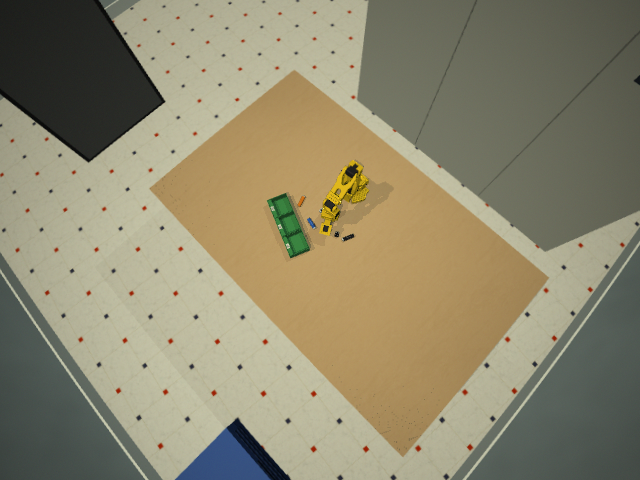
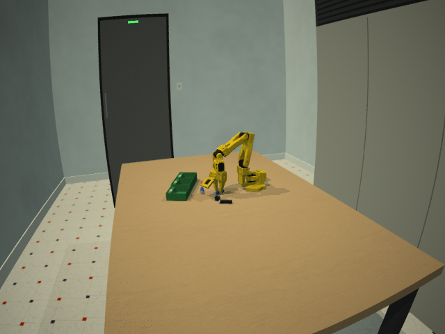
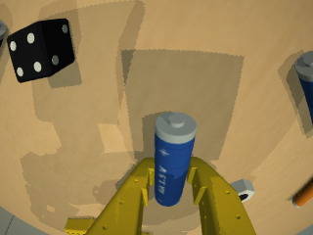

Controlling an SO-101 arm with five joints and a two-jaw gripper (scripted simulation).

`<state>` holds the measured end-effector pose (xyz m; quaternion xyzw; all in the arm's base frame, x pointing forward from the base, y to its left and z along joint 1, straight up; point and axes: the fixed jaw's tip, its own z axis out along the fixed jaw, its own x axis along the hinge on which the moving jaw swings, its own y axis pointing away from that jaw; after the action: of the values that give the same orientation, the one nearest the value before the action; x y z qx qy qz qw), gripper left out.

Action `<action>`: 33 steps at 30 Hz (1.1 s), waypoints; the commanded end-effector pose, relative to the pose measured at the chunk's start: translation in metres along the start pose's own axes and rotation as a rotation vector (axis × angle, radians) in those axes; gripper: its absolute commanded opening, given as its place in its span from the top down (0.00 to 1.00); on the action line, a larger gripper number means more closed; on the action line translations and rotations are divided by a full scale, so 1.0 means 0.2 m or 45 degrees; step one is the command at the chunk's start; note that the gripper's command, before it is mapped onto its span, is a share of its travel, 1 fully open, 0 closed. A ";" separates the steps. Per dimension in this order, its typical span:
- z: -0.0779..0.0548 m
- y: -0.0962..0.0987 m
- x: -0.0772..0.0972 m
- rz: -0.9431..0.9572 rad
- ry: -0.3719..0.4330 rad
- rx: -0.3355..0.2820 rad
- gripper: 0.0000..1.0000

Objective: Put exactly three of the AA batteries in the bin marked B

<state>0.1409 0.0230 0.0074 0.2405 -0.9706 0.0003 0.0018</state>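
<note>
In the wrist view my yellow gripper [image 3: 172,186] is shut on a blue AA battery [image 3: 172,159] with a grey cap, low over the table. A second blue battery [image 3: 307,85] lies at the right edge; it also shows in the top view [image 1: 311,222]. An orange thing [image 3: 304,194] lies at the lower right and shows in the top view [image 1: 301,200] beside the bin. The green three-part bin [image 1: 288,225] stands left of the arm [image 1: 338,196]. In the side view the gripper [image 2: 217,189] points down just right of the bin [image 2: 181,186].
A black die [image 3: 41,50] with white pips lies at the upper left of the wrist view. A small grey nut [image 3: 243,190] lies beside the right finger. A black bar-shaped thing [image 1: 347,237] lies on the table near the gripper.
</note>
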 end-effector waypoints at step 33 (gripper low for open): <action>-0.22 -0.02 -0.02 -0.020 -0.019 0.006 1.00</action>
<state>0.1376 0.0221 0.0350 0.2471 -0.9688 -0.0023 0.0209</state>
